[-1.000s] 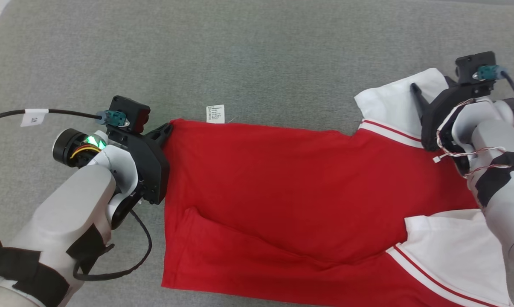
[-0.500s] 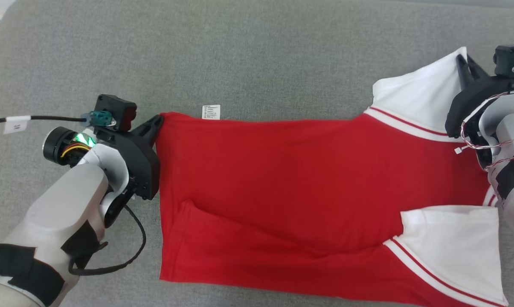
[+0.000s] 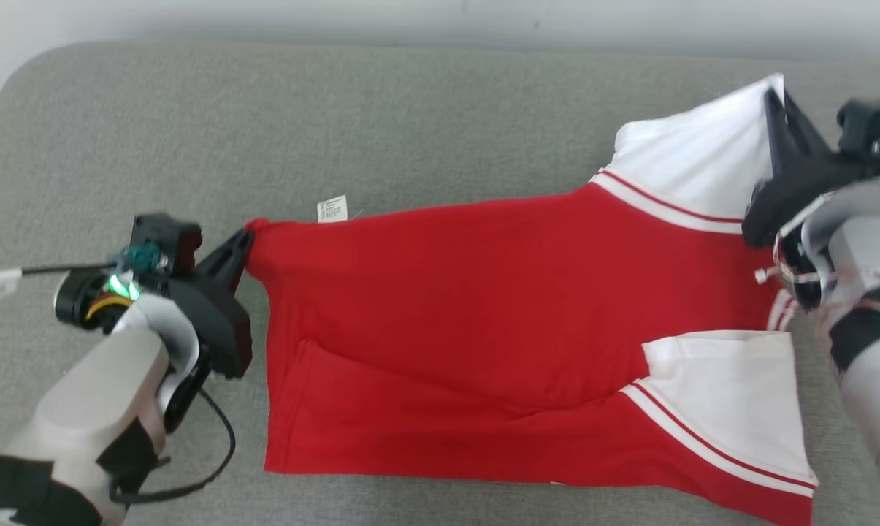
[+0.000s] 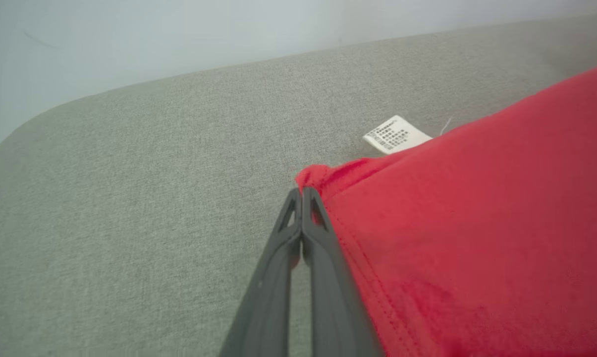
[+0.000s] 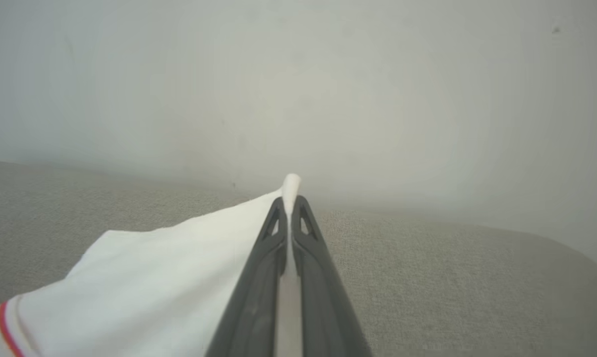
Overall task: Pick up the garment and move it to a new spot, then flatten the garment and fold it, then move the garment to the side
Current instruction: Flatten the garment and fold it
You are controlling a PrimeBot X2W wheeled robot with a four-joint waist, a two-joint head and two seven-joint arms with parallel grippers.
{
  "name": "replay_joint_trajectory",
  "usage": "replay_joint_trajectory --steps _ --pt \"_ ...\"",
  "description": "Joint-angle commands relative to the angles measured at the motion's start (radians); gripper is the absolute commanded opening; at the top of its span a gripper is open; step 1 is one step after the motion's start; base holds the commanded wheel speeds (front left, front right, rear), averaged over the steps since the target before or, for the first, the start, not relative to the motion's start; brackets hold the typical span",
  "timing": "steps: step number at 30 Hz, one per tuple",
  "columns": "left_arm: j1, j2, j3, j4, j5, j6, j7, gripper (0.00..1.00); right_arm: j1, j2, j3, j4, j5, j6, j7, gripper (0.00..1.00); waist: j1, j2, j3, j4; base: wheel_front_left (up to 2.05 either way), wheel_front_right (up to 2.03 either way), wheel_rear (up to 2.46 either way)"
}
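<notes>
One red garment point(image 3: 483, 292) lies spread on the grey fabric surface point(image 3: 410, 109). Its long axis runs across the head view, with the hem toward the robot's left and two white sleeves toward the right, a far sleeve point(image 3: 695, 161) and a near sleeve point(image 3: 724, 394). The left claw point(image 3: 244, 237) is pinched closed on the hem's far corner beside the single white label point(image 3: 331, 208), and the right claw point(image 3: 774, 98) is pinched closed on the far sleeve's tip. The left wrist view brings out the label's printed lines and the hem stitching, while the right wrist view shows a pale wall point(image 5: 328, 74) beyond the surface's edge.
</notes>
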Motion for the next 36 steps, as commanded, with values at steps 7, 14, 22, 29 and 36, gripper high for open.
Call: replay_joint_trajectory --steps 7,14,22,29,36 --pt "0.102 -0.002 0.018 0.023 -0.022 0.006 -0.077 0.0 0.21 0.023 -0.07 -0.156 -0.014 -0.003 -0.004 0.0 0.0 0.0 -0.079 -0.05 0.0 0.0 0.0" --pt "0.233 -0.019 0.112 -0.03 -0.006 0.036 -0.095 0.0 0.405 0.055 -0.126 -0.285 0.003 -0.003 -0.004 0.0 0.0 0.0 -0.127 -0.07 0.0 0.0 0.0" --pt "0.402 -0.036 0.268 -0.107 0.061 0.061 -0.094 0.0 0.543 0.092 -0.164 -0.343 0.006 -0.003 -0.004 0.0 0.0 0.0 -0.154 -0.098 0.0 0.0 0.0" --pt "0.516 -0.07 0.393 -0.145 0.13 0.056 -0.094 0.0 0.621 0.123 -0.197 -0.363 0.015 -0.003 -0.004 0.0 0.0 0.0 -0.188 -0.121 0.0 0.0 0.0" --pt "0.574 -0.106 0.472 -0.164 0.196 0.046 -0.094 0.0 0.681 0.145 -0.23 -0.367 0.011 -0.003 -0.004 0.0 0.0 0.0 -0.198 -0.122 0.0 0.0 0.0"
